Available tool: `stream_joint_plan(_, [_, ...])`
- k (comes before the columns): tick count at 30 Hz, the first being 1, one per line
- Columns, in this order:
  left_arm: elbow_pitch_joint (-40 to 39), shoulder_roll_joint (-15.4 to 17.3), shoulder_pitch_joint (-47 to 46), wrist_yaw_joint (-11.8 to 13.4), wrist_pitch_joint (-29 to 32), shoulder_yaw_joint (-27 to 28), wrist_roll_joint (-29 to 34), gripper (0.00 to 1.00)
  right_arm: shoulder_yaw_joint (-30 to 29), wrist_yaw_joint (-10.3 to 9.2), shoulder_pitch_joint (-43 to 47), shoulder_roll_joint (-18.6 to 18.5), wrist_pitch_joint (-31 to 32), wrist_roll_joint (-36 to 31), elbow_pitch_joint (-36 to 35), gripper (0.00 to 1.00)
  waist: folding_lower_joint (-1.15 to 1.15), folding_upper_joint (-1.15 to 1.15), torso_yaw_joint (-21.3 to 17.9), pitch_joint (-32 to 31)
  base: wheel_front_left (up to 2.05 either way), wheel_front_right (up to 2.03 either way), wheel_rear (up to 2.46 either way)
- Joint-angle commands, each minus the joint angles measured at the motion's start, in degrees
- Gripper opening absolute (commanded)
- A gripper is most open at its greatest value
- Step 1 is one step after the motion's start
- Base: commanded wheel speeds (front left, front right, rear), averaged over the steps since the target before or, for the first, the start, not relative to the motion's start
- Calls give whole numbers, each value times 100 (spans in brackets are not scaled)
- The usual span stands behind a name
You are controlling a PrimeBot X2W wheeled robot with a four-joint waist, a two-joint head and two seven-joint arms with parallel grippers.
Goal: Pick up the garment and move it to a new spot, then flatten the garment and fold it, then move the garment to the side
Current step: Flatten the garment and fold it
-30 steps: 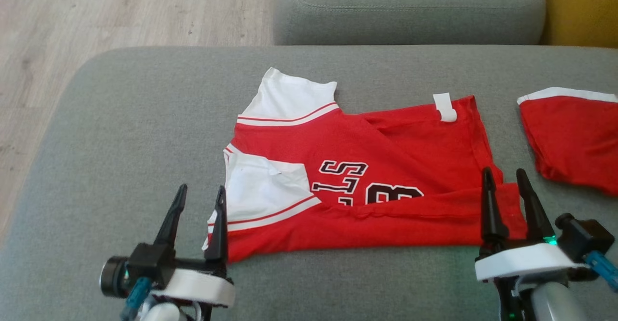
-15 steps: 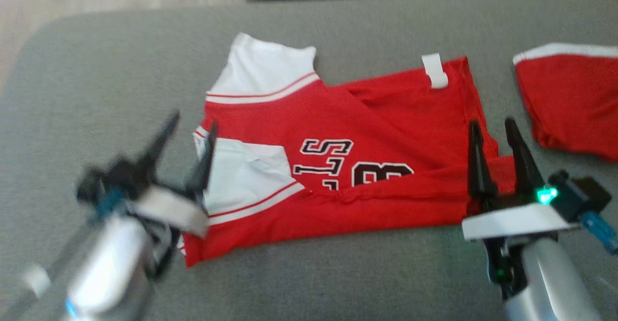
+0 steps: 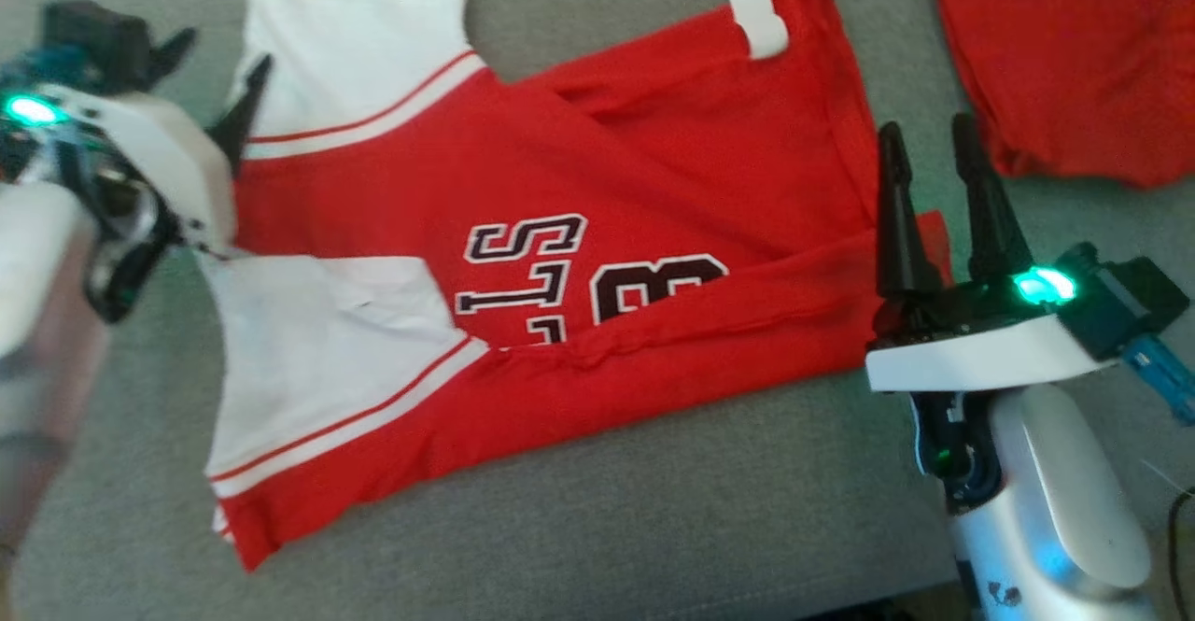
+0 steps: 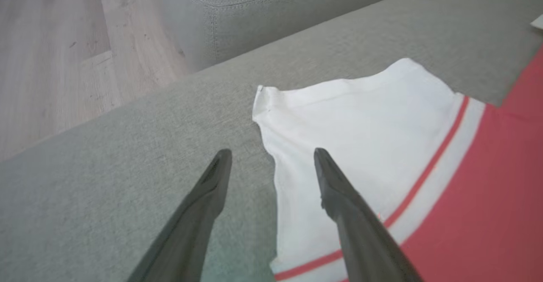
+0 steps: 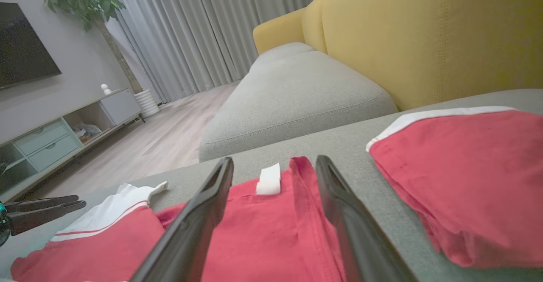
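Red-and-white lettered jersey [image 3: 607, 163] lies half-folded on the grey fabric sofa [image 3: 653, 509]; left gripper [image 3: 224, 51], spread, straddles its ten-o'clock sleeve edge [image 4: 271, 159]; right gripper [image 3: 926, 126], spread, its three-o'clock hem [image 5: 305, 197]; folding seems underway; next, both must pinch cloth.

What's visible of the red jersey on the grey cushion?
The red jersey lies flat on the grey cushion, soft cloth, near edge folded over its black lettering. Two white sleeves with red stripes at its left end, a white tag at the far edge. The open left gripper straddles a sleeve edge, the open right gripper the right hem; contact unclear.
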Motion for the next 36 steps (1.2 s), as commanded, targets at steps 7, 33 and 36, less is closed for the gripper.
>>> stream_joint_plan(7, [356,677,-898,11,44,-245,-580,100,149,-11,-150,-13,-61,148,-317,100,-2,0,-558,543,0,0,0])
stream_joint_plan(33, [493,832,-1413,10,-154,-1729,-2055,0,-97,-11,-305,-13,-61,-139,-173,100,-2,0,-433,388,0,0,0])
stream_joint_plan(36, [424,779,-1392,10,-576,-1815,-2074,0,-215,-11,-419,-13,-61,-401,-2,100,-2,0,-271,212,0,0,0])
